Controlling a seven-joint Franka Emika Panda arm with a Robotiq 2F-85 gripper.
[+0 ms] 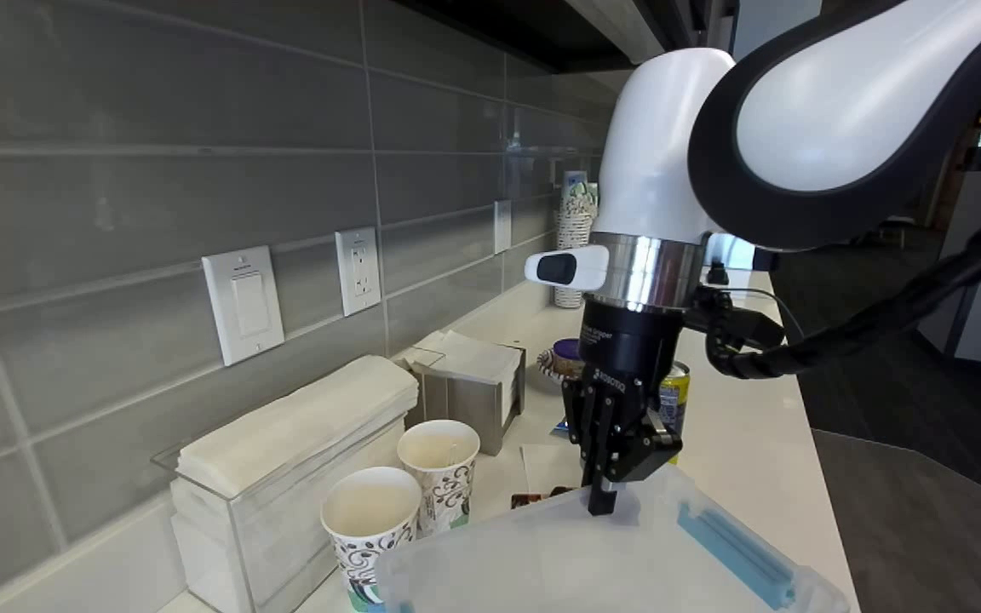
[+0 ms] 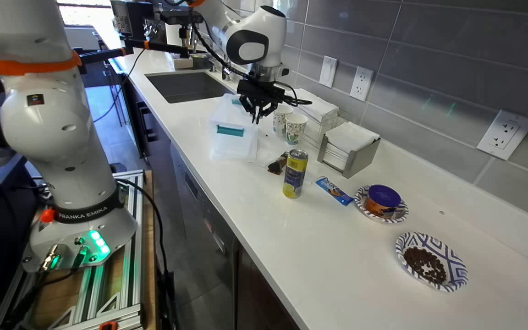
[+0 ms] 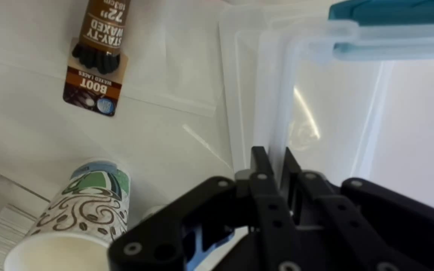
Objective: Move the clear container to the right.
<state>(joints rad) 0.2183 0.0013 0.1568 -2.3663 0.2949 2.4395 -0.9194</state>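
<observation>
Blk claw (image 3: 274,149) pinching 1 clear rect. plastic bin (image 1: 576,562) by rim (image 3: 275,116), mostly to claw's right, wrist view; 2 patterned paper cups (image 1: 369,549) left.

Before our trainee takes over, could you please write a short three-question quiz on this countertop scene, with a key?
1. How many white scroll-patterned paper cups stand beside the large rectangular see-through plastic container?
2. True or false: the yellow-and-blue metal can stands upright.
3. Fill in: in the wrist view, the black two-fingered gripper has the container's ____ between its fingertips.

Key:
1. Two.
2. True.
3. Rim.
</observation>
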